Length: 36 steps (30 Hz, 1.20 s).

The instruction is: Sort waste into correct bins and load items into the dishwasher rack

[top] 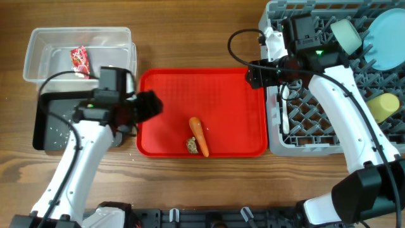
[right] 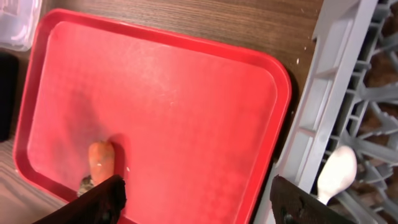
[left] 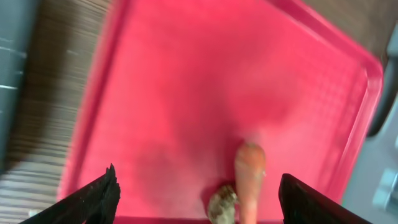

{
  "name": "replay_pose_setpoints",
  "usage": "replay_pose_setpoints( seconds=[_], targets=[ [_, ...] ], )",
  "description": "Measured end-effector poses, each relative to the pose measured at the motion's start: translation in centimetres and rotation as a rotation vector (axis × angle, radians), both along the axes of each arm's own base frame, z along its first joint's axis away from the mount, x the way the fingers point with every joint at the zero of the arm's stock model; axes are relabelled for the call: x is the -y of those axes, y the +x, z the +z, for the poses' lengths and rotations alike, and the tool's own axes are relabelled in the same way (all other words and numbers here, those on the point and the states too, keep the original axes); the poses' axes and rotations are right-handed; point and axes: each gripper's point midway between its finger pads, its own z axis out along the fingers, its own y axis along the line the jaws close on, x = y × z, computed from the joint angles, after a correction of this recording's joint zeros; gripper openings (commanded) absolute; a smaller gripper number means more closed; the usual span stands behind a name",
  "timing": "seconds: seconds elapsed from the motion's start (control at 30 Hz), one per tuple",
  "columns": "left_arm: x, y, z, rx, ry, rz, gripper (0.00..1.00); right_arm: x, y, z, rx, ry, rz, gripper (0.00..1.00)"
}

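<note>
The grey dishwasher rack (top: 297, 147) fills the right edge, holding the pale blue plate (top: 389, 41), yellow cup (top: 383, 106) and white spoon (right: 336, 174). The red tray (top: 190, 88) at centre carries the carrot (top: 199, 135), with a brown lump (top: 191, 145) just beside it. The wrapper (top: 80, 61) lies in the clear tub (top: 38, 50), upper left. The left gripper (left: 198, 180) and the right gripper (right: 198, 186) are both released and empty.

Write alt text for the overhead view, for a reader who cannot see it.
A red tray at mid-table holds an orange carrot beside a small brown food lump. The left gripper hovers at the tray's left edge, the right gripper at its top right corner, next to the grey dishwasher rack.
</note>
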Motion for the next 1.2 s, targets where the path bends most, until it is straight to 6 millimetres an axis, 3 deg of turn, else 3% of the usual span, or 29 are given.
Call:
replay_pose_setpoints(
  seconds=[0.17,0.33,0.53,0.6,0.73,1.0,1.13,1.2],
  targets=[
    [3.9,-0.9,-1.3,-0.041,-0.007,-0.095,0.83,0.1,-0.1,0.0,-0.013,0.007,-0.021,0.77],
    [9.1,-1.7,-4.8,-0.125,-0.013,-0.164,0.84,0.1,-0.4,-0.2,-0.031,0.008,-0.026,0.77],
    [13.0,-2.8,-9.1,-0.200,-0.004,-0.206,0.83,0.0,-0.5,-0.2,-0.032,0.011,-0.025,0.77],
    [13.6,-3.2,-10.1,-0.222,0.004,-0.215,0.79,0.0,-0.5,-0.2,-0.031,0.011,-0.025,0.77],
    [14.0,-3.0,-10.5,-0.221,0.007,-0.208,0.59,0.0,-0.5,-0.2,-0.032,0.011,-0.025,0.77],
    [13.0,-2.3,-11.0,-0.196,0.070,-0.168,0.46,0.0,-0.5,-0.2,-0.031,0.011,-0.025,0.77],
    [12.5,-2.0,-11.1,-0.183,0.097,-0.156,0.29,0.0,-0.5,-0.2,-0.031,0.011,-0.025,0.77],
    [12.3,-1.8,-11.1,-0.181,0.098,-0.146,0.26,0.0,-0.5,-0.2,-0.031,0.011,-0.025,0.77]
  ],
)
